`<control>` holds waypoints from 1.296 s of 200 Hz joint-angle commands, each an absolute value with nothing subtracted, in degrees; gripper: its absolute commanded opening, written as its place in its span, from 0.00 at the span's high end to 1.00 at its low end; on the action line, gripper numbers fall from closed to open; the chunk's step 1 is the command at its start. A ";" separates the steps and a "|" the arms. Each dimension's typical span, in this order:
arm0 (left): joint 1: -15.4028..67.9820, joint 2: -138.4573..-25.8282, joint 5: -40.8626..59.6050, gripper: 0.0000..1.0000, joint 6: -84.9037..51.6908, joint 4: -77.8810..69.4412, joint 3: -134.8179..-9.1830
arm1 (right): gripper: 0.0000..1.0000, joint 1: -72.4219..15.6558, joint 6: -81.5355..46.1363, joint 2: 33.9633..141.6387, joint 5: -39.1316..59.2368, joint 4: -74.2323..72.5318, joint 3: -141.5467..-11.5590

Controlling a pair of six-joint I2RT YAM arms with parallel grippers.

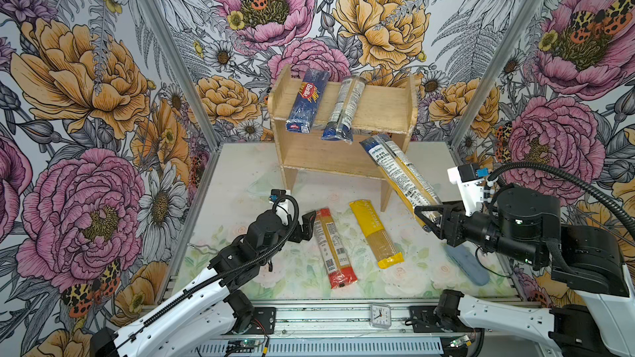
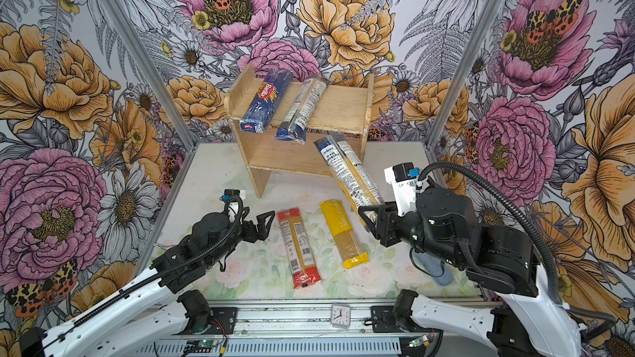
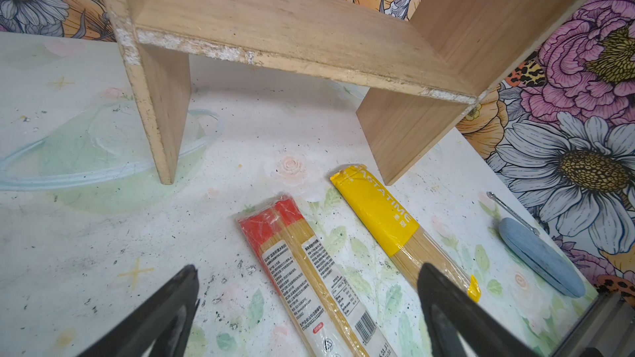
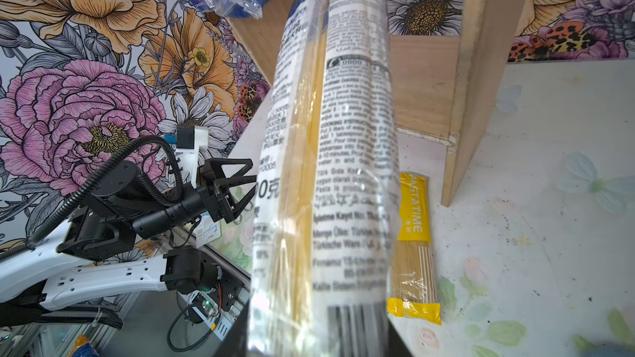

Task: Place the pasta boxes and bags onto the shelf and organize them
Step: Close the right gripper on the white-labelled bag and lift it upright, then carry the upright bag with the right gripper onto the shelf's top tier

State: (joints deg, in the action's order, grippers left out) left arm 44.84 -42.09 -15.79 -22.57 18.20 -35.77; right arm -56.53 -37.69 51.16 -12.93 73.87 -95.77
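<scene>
**As flowers crowd the walls [image 1: 86, 97], pasta is part shelved**

Although pale with faint painted roses, the worktop [image 1: 226, 200] is flecked dark. At its back stands a two-tier unpainted wooden shelf [image 1: 378, 104]. A dark blue Barilla spaghetti pack [image 1: 305, 101] and a clear blue-ended pack [image 1: 343, 108] lie on its top tier, overhanging the front. A red-ended clear pack [image 1: 331, 248] and a yellow pack [image 1: 374, 231] lie side by side on the worktop. The right gripper [image 1: 427, 216] clamps its fingers on the lower end of a second clear blue-ended pack [image 1: 400, 173], tilted toward the top tier; contact with the wood is unclear. The left gripper [image 2: 268, 226] hovers beside the red-ended pack, fingers spread, empty. A grey-blue oblong pad [image 1: 467, 264] is half hidden under the right arm.
</scene>
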 commanded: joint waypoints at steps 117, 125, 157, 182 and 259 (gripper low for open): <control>44.12 -40.79 -15.73 0.01 -21.79 18.98 -36.65 | 1.00 -56.17 -32.79 60.84 -26.21 56.52 -109.73; 44.06 -40.64 -15.74 0.01 -21.79 19.15 -36.66 | 1.00 -56.19 -32.78 62.02 -27.46 55.88 -110.42; 43.94 -40.08 -15.83 0.01 -21.71 19.44 -36.55 | 1.00 -56.26 -34.08 65.06 -31.38 50.93 -111.00; 43.86 -40.00 -15.43 0.01 -21.80 19.18 -36.34 | 1.00 -56.27 -35.80 66.34 -34.94 47.31 -110.41; 43.73 -40.10 -13.88 0.01 -21.88 17.84 -35.60 | 1.00 -56.17 -38.01 68.92 -39.93 35.15 -107.84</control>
State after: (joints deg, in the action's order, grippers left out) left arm 44.34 -40.86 -15.22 -22.57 19.05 -35.77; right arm -56.53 -37.56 68.97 -35.48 48.16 -105.86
